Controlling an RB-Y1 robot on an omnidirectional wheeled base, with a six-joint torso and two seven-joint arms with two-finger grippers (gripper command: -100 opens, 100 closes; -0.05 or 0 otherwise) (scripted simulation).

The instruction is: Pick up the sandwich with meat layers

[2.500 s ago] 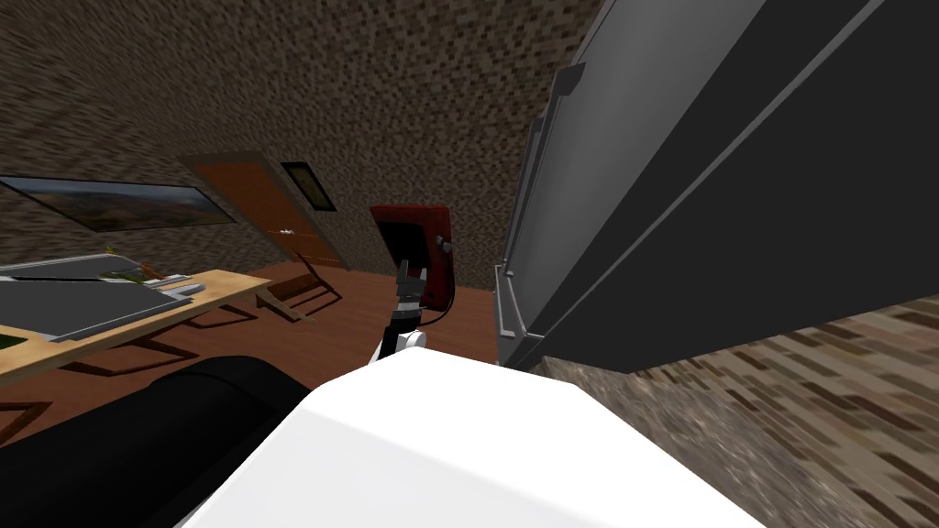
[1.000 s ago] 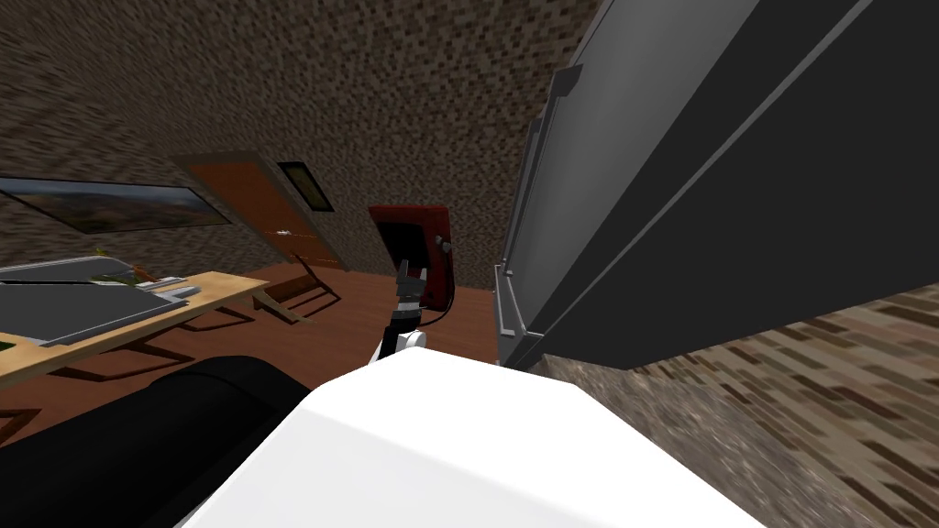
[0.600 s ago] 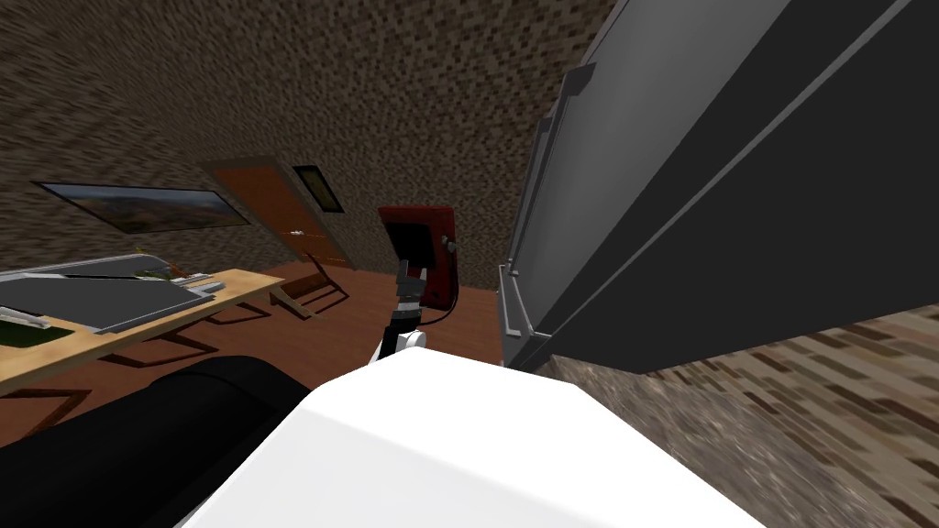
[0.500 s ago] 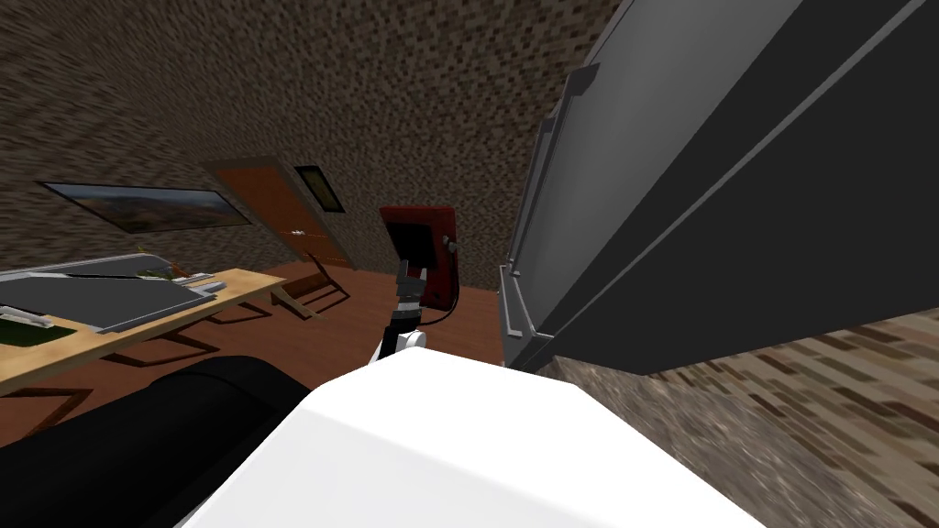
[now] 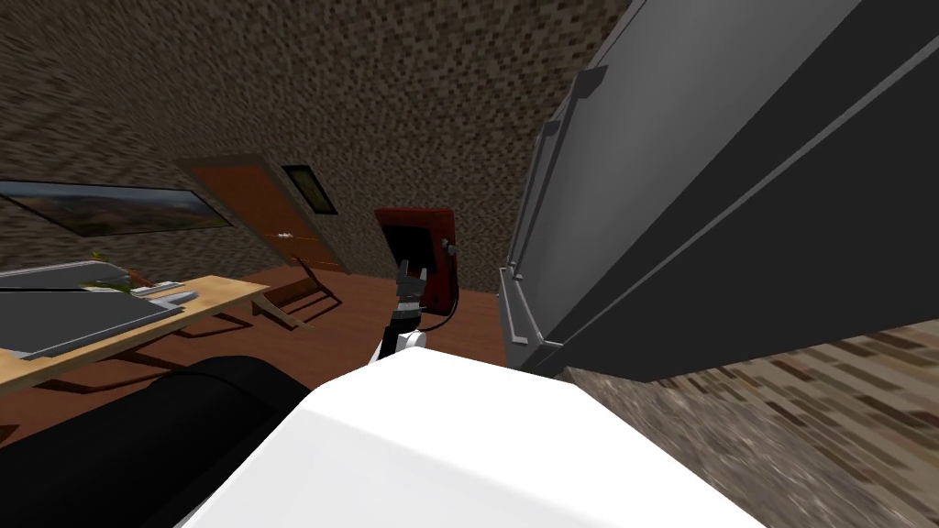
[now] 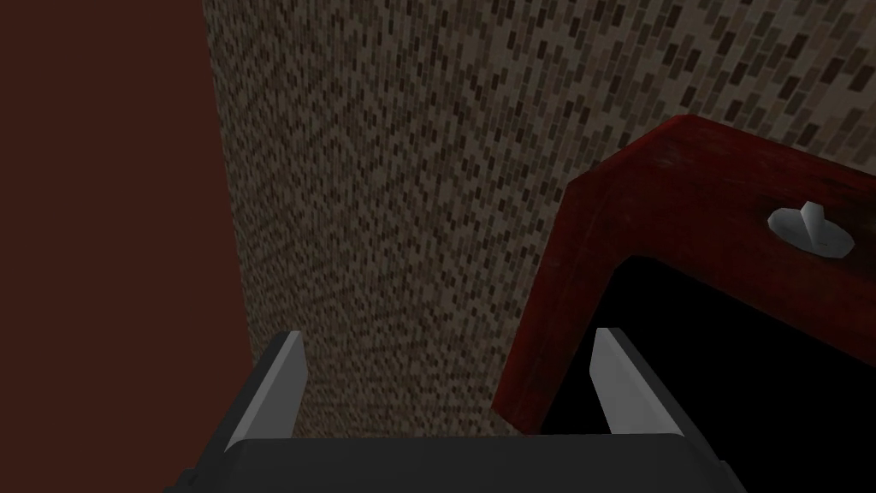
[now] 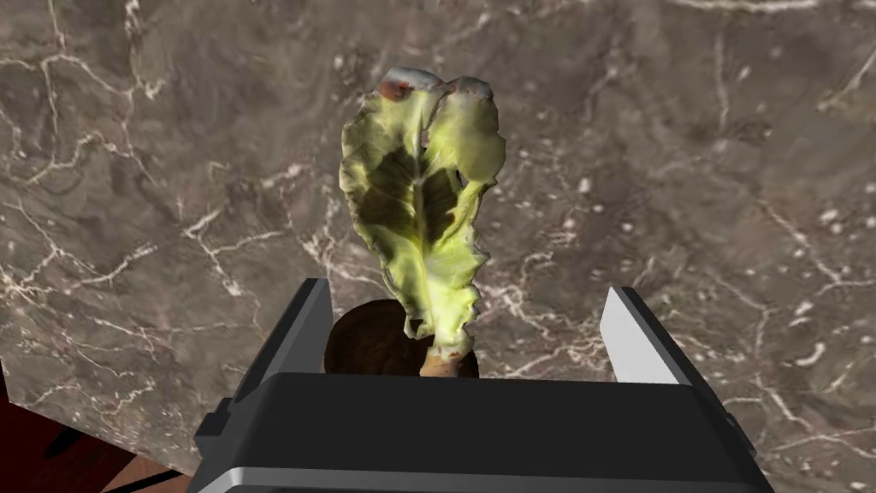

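My right gripper is open over a brown marbled surface. A yellow-green leafy piece with a reddish tip lies on that surface between and beyond the fingers. A dark brown round thing sits under the leaf's near end, close to the gripper body. I cannot tell whether these belong to a sandwich. My left gripper is open and empty, held up in front of a dark red cabinet with a black inside. The head view has the left gripper just before that red cabinet.
A tall grey and black appliance rises close on the right. At the left stands a wooden table bearing a grey tray, with a chair and a brown door behind. A dark rounded shape lies low left.
The head view has swung a little back and forth, so the table and picture shifted sideways. The left arm holds the same pose in front of the red cabinet.
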